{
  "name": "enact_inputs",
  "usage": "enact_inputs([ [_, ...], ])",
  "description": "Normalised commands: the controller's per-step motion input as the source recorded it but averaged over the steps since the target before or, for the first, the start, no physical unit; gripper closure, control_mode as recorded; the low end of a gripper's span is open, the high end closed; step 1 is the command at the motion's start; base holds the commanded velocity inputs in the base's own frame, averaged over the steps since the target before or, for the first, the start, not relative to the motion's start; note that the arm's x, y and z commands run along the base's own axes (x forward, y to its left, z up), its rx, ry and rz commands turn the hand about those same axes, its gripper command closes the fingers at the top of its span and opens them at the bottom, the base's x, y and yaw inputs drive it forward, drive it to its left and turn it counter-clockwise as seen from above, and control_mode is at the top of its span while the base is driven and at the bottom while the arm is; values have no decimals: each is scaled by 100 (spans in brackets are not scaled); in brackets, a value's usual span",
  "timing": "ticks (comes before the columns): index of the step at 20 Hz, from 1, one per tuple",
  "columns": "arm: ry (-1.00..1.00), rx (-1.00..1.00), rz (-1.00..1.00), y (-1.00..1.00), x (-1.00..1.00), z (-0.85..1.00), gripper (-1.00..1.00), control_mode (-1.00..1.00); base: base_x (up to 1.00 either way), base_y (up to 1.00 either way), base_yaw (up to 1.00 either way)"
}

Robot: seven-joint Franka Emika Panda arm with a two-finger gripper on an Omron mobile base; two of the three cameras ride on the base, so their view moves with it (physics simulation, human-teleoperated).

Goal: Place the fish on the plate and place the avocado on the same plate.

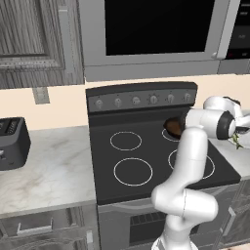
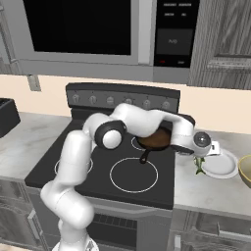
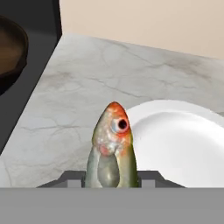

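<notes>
Slim glossy fish [image 3: 111, 148] beside round plate [image 3: 183, 144]

**Fish hanging at the plate's edge**

The white arm's gripper [image 2: 200, 158] holds the slim greenish-yellow fish [image 2: 199, 165] just left of the round white plate [image 2: 221, 164]. A brown frying pan [image 2: 154, 139] sits further left of the plate.

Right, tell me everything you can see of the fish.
The fish is small and slim, greenish-yellow along the body with an orange-red head and a round dark eye ringed white. It looks glossy and rigid. In the hand view it stands head-up between the tool's fingertips, clamped just behind its head. It hangs over the marble counter beside the white plate's left rim; whether it touches the plate is unclear.
</notes>
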Motion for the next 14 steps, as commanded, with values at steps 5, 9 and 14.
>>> enact_inputs([
  [5, -2, 2, 6, -58, 0, 18, -100, -100, 0, 0, 0],
  [9, -10, 1, 0, -54, 31, 0, -100, -100, 0, 0, 0],
  [14, -12, 2, 1, -25, -15, 42, -100, -100, 0, 0, 0],
])
